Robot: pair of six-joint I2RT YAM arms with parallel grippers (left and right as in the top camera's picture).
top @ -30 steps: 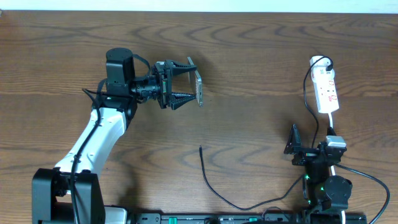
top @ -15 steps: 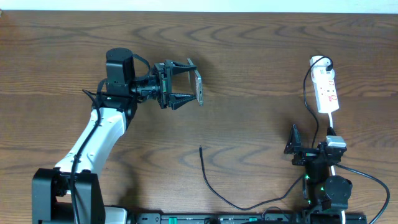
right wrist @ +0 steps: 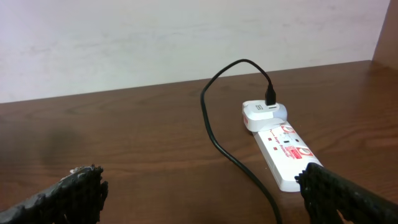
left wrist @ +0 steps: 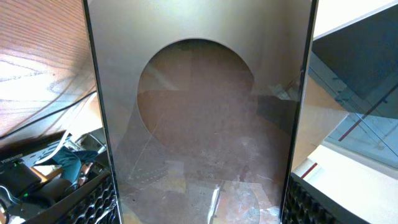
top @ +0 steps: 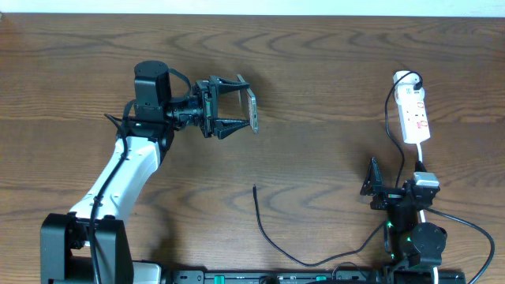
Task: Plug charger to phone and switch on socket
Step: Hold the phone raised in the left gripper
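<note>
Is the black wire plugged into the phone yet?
No, the charger's plug tip lies loose on the table, well apart from the phone in the left fingers.

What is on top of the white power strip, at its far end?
A white adapter sits on the socket, with the charger cable plugged into its top. The outlet beneath the adapter is covered, so its pins cannot be seen.

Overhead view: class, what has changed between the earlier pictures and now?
Nothing visibly changed. The left end effector still holds the phone, the charger lies loose on the table, and the right end effector stays open, facing the socket.
</note>
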